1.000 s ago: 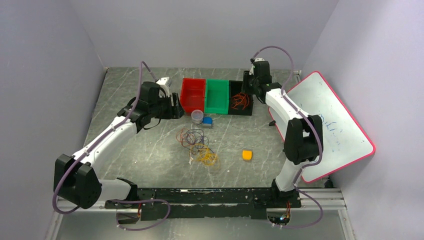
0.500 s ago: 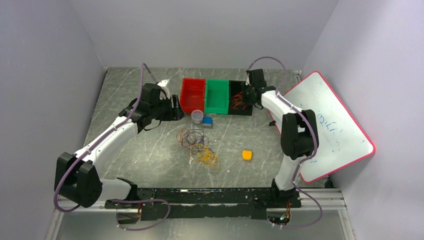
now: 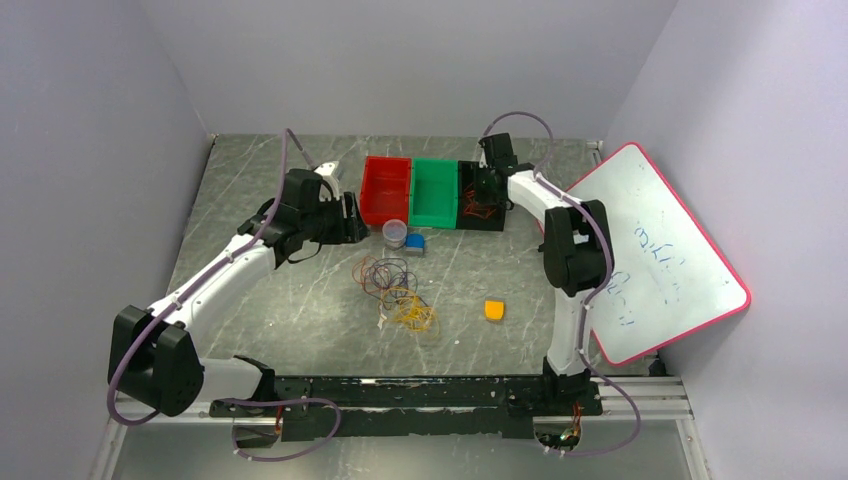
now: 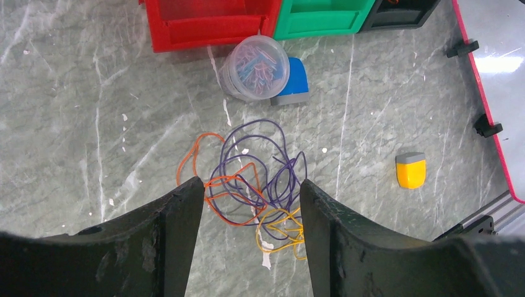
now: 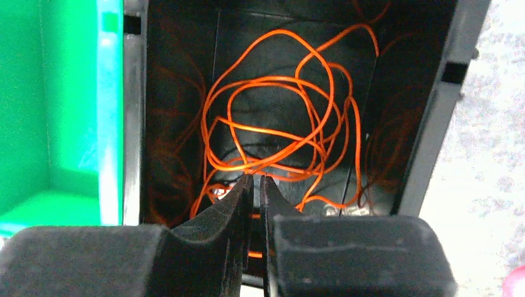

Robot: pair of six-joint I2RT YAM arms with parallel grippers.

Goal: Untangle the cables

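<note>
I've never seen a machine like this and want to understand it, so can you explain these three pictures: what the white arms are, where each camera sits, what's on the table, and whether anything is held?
These are two robot arms bolted at the near edge of a table, each ending in a two-finger gripper. One picture looks down from above; the other two come from cameras on the wrists. The left gripper hangs open above a tangle of cables, purple, orange and yellow, holding nothing. Near it lie a clear cup, a blue object and a yellow object. A red bin, a green bin and a black bin stand in a row, with a whiteboard at the right. The right gripper reaches into the black bin, its fingers pinched almost together on an orange cable.
</note>
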